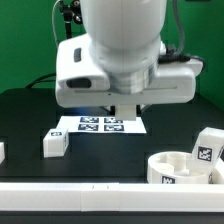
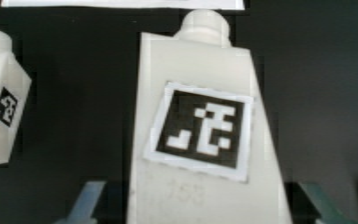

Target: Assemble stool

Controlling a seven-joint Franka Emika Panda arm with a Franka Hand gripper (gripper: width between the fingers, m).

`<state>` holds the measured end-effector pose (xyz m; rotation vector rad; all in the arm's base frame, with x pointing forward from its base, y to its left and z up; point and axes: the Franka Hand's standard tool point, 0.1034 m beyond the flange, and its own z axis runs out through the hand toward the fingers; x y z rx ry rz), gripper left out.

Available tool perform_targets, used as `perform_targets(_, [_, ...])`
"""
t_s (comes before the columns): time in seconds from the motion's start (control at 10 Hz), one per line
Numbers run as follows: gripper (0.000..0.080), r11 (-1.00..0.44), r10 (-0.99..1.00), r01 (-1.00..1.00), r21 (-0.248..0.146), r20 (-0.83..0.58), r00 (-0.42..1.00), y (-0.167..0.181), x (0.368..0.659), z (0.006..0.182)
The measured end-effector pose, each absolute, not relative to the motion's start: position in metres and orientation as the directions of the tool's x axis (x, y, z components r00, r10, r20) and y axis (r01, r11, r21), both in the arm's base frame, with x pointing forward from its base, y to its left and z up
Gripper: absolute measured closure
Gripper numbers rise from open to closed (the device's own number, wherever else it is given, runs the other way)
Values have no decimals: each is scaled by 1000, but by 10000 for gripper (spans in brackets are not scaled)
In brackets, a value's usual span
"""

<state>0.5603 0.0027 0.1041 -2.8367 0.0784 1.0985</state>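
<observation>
The Panda arm fills the middle of the exterior view, stooped low over the black table. The marker board lies under and just behind the gripper. The round seat sits well off to the gripper's side, at the exterior view's right. One leg stands against the seat's far rim. A second leg lies loose on the opposite side of the gripper, near it. It is probably the piece that shows beside the fingers in the wrist view.

The leg in hand sits directly between the fingers, tag facing the wrist and peg pointing away from the palm. The jaws stand partly apart, one on each long side. A thin dark strip shows along each side, but the pads are clamped on it.

The step looks like taking this leg to a seat socket. To do it well:
- Grip squarely on the flat sides, centred, so the leg does not twist.
- Lift straight up, clear of the neighbouring leg.
- Swing toward the seat, bring the peg end in line with a free socket, then lower gently.
</observation>
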Motion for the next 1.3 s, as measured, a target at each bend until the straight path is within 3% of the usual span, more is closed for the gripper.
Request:
perform_targets(0.1, [473,-994,-12,-75,-75,-620,784,6,572,114])
perform_targets(0.3, [473,-995,-31,-74,-71,-486,873,3,582,109])
perform_targets(0.7, [473,-995,-53,-69,-67,-218,974,8,602,119])
perform_targets(0.9, [473,-996,-68,-71,-62,-49,996,9,614,125])
perform_targets(1.0, [473,-998,-43,-41,-37,57,997,12,621,126])
perform_targets(1.3, [473,-999,-49,-47,-16,245,968,6,628,124])
